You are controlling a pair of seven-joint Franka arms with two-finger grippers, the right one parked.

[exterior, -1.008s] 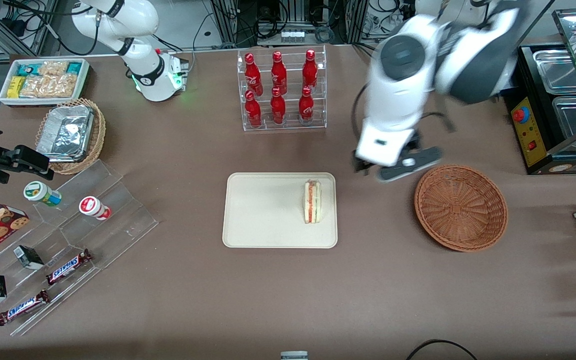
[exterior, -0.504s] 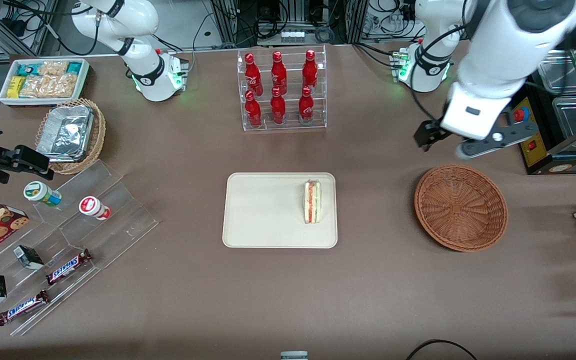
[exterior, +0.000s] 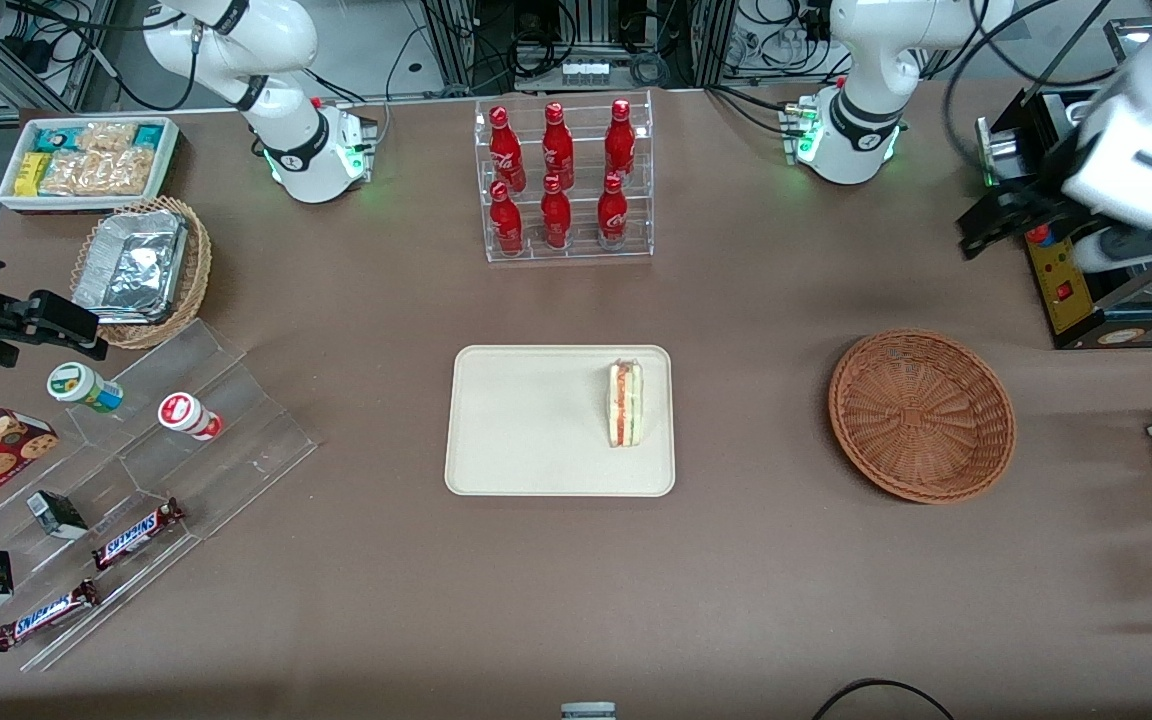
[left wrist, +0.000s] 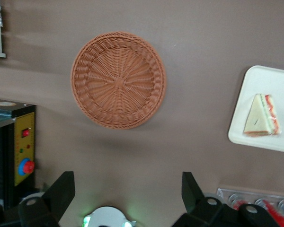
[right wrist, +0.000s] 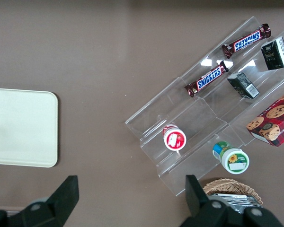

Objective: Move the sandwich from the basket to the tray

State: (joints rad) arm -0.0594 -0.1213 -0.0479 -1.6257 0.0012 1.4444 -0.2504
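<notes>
One sandwich [exterior: 625, 403] lies on the tray [exterior: 526, 440], at the edge nearest the basket [exterior: 921, 415]; the basket holds nothing; the gripper [left wrist: 128, 189] hangs high at the working arm's end of the table, fingers [left wrist: 61, 191] spread wide, gripping nothing.

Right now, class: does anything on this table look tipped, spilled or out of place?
Nothing stands out. The sandwich lies on the tray, close to the rim nearest the basket, which holds nothing. The gripper is open and empty, high above the table at the working arm's end.
</notes>
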